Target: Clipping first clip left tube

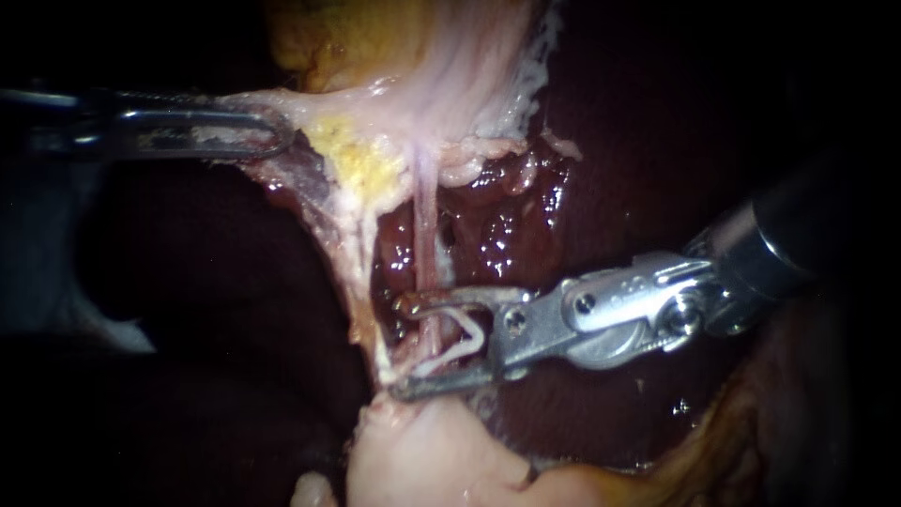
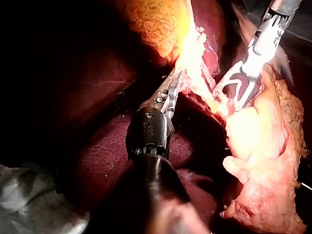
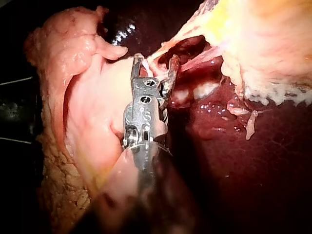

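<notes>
The left instrument [image 1: 275, 131] comes in from 9 o'clock and ends near 10, its claw clamped on tissue [image 1: 394, 113] that spreads up toward 12. From that tissue a tube [image 1: 427, 216] runs down through the centre toward 6, in front of the liver [image 1: 511, 225]. The right instrument [image 1: 441, 343] enters from 3 o'clock. Its claw stands apart around the tube, one half above and one below, with a clip [image 1: 466, 338] inside it. A lump [image 1: 422, 460] lies at 6 o'clock, just under the claw.
</notes>
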You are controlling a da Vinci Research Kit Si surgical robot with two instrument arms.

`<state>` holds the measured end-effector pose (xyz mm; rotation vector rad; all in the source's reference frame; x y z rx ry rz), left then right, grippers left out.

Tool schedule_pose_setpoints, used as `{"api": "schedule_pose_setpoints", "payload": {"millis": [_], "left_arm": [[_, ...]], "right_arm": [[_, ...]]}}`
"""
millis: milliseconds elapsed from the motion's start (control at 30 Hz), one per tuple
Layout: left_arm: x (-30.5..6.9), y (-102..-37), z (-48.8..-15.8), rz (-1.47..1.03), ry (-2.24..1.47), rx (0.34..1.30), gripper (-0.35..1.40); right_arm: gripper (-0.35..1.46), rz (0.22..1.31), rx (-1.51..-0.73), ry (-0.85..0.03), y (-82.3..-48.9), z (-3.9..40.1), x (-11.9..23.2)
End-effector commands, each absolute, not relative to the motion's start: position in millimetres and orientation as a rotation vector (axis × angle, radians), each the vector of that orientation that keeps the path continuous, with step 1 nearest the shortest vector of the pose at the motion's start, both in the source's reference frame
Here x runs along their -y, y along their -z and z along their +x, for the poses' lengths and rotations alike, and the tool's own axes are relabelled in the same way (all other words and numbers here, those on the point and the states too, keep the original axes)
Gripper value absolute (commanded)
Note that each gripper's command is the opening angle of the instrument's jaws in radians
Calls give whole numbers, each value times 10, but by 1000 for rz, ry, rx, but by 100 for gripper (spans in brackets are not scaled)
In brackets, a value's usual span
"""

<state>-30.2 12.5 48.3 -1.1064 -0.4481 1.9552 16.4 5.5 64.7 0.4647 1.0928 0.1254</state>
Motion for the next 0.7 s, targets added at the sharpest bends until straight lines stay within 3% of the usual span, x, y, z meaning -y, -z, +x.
{"api": "schedule_pose_setpoints", "payload": {"millis": [33,700], "left_arm": [[-125,-483,-303,-1106,-1955,448,-35],[-125,-484,-306,-1107,-1954,449,-35]], "right_arm": [[49,465,-1093,-123,-649,165,-55],[49,570,-1149,-132,-668,220,-35]]}}
